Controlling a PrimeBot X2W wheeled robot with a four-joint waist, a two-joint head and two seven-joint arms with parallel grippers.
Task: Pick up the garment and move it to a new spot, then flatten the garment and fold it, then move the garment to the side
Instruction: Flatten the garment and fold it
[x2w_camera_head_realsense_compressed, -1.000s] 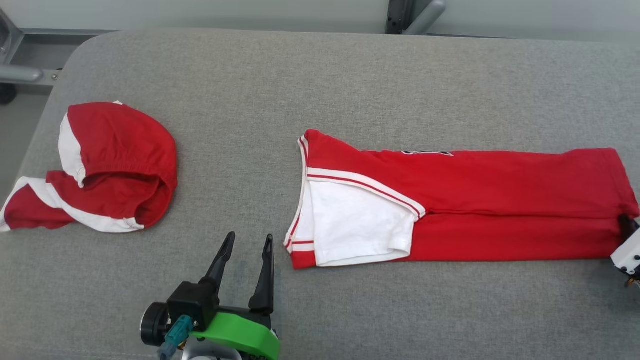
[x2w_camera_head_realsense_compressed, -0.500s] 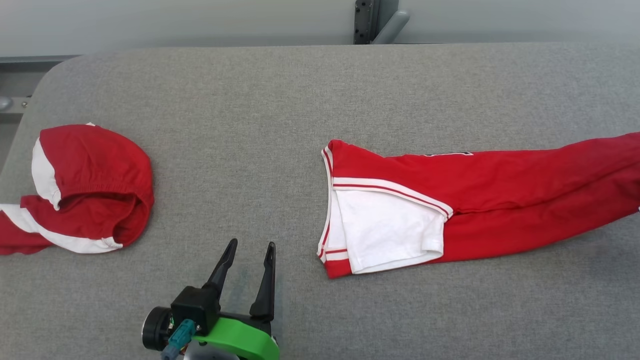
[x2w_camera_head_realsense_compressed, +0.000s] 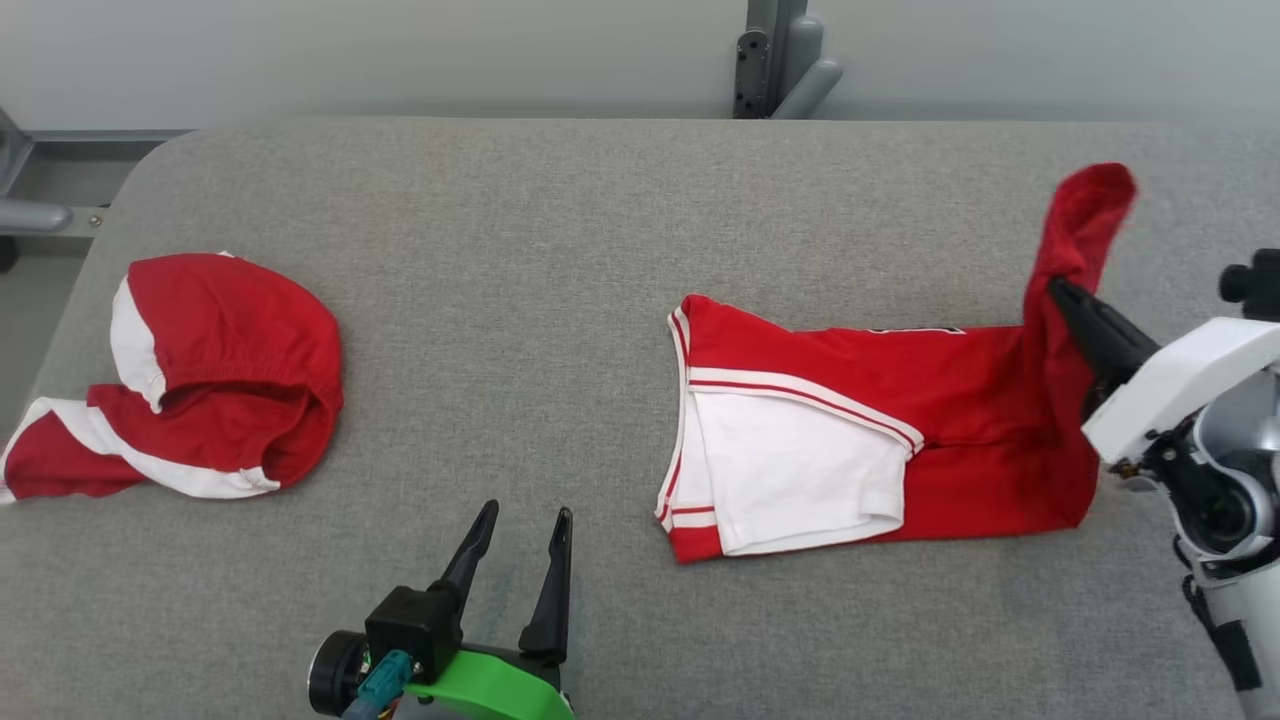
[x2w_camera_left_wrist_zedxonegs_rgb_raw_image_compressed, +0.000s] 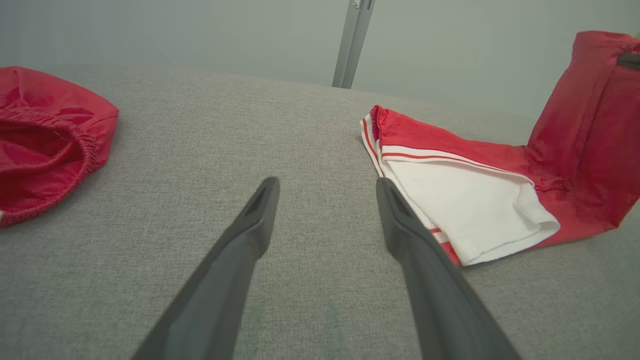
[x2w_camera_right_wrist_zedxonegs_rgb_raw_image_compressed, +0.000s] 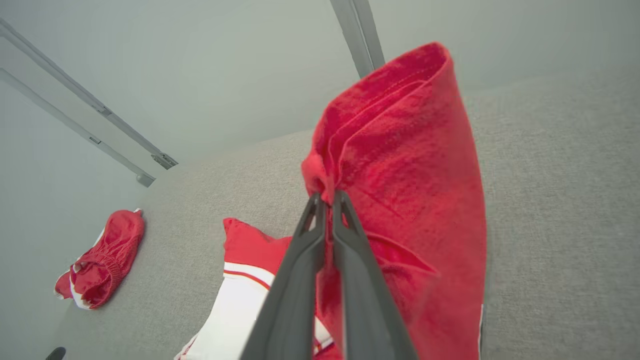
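Since a second ago the right end of the shirt (x2w_camera_head_realsense_compressed: 960, 470) has been lifted off the table (x2w_camera_head_realsense_compressed: 500, 250) and now stands up in a red flap, where before it lay flat and stretched out long. The right gripper (x2w_camera_head_realsense_compressed: 1058, 290), at 3 o'clock in the head view, has its jaws pinched tight on that raised hem; the right wrist view shows the two fingers (x2w_camera_right_wrist_zedxonegs_rgb_raw_image_compressed: 300, 280) closed on a bunched fold of red cloth. The rest of the shirt lies flat on the grey table between 3 and 4 o'clock, its white sleeve folded on top and its collar end toward the middle. The left gripper (x2w_camera_head_realsense_compressed: 527, 510) sits low at 6 o'clock, jaws spread wide and holding nothing, just beside the shirt's collar end without touching it. Red and white shorts (x2w_camera_head_realsense_compressed: 220, 370) lie crumpled at 9 o'clock, well apart from the shirt. A grey post (x2w_camera_head_realsense_compressed: 775, 60) rises behind the table at 12 o'clock.
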